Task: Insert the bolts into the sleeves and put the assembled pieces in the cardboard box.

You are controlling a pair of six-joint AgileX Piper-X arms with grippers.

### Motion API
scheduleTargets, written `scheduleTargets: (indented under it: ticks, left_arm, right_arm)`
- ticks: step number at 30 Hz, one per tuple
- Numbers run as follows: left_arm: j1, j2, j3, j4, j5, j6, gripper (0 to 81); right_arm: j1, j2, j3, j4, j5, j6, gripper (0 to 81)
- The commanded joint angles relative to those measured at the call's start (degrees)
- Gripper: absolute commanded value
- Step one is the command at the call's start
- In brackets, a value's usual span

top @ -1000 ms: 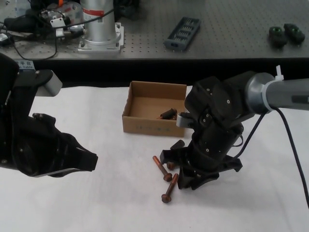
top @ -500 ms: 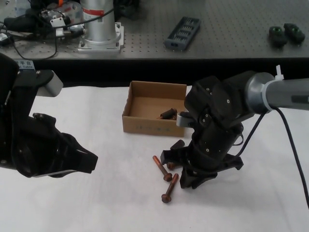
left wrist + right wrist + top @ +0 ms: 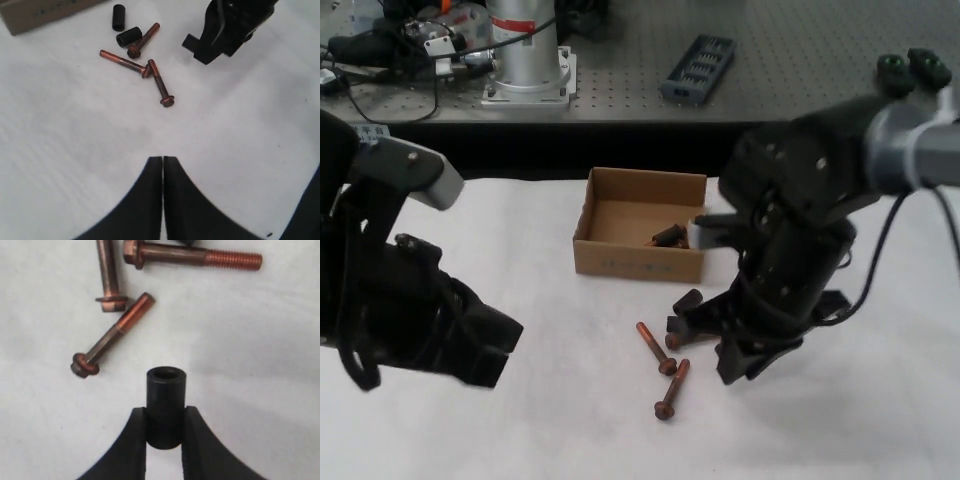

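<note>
Sleeve: black and hollow, clamped between the fingers of the right end effector with its open end pointing out past the fingertips.
Right end effector: narrowed onto the sleeve, hanging over the white cloth that covers the bench, just beside the bolts.
Bolts: three copper ones lying flat on the cloth, close together, just beyond the sleeve's open end.
Loose sleeves: two black ones between the bolts and the box, one against a bolt's head.
Cardboard box: open, behind the bolts, with dark pieces in one corner.
Left end effector: fingers pressed together with nothing between them, over bare cloth, well apart from the bolts.
</note>
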Motion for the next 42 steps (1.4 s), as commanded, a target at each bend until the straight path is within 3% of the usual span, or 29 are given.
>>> scheduleTargets:
  ticks: [1, 6, 7, 9, 13, 15, 19, 23, 32, 42]
  left_arm:
    - [-0.12, -0.50, -0.04, -0.40, 1.40, 6.95, 0.6]
    - [-0.12, -0.14, -0.04, -2.89, 5.02, 19.88, 0.9]
    - [-0.12, 0.27, -0.04, -4.06, 5.74, 21.55, 3.9]
    - [-0.12, 1.35, -0.04, -6.57, 7.20, 24.07, 13.9]
    - [-0.12, 4.16, -0.04, -12.69, 7.33, 27.71, 47.6]
    - [-0.12, 6.01, -0.04, -15.61, 7.10, 27.87, 54.0]
    - [-0.38, 9.77, -0.04, -19.21, 7.11, 29.18, 46.5]
    - [-1.31, 15.09, -0.19, -22.48, 7.11, 36.24, 40.4]
    - [-5.19, 30.09, -6.27, -26.09, 7.11, 47.57, 40.3]
    - [-5.45, 43.45, -16.83, -27.83, 3.63, 60.71, 40.3]
  right_arm:
    - [0.01, -4.47, -0.73, 3.22, 0.07, -3.91, 2.8]
    - [0.01, -9.08, -0.02, 4.67, 0.07, -6.32, 2.8]
    - [0.01, -10.08, 0.62, 4.68, 0.07, -6.31, 2.8]
    - [0.01, -13.05, 3.02, 4.68, 0.07, -7.44, 2.8]
    - [-0.45, -20.03, 9.36, 5.02, 0.07, -8.19, 2.8]
    - [-1.12, -24.48, 12.89, 5.31, 0.07, -8.47, 2.8]
    - [-3.23, -33.18, 18.88, 5.29, 0.07, -8.47, 2.8]
    - [-5.60, -40.60, 22.75, 5.29, 0.07, -8.47, 2.8]
    - [-6.89, -46.96, 24.42, 5.44, 0.07, -8.47, 2.8]
    - [-6.89, -46.94, 24.42, 4.83, 0.07, -8.47, 2.8]
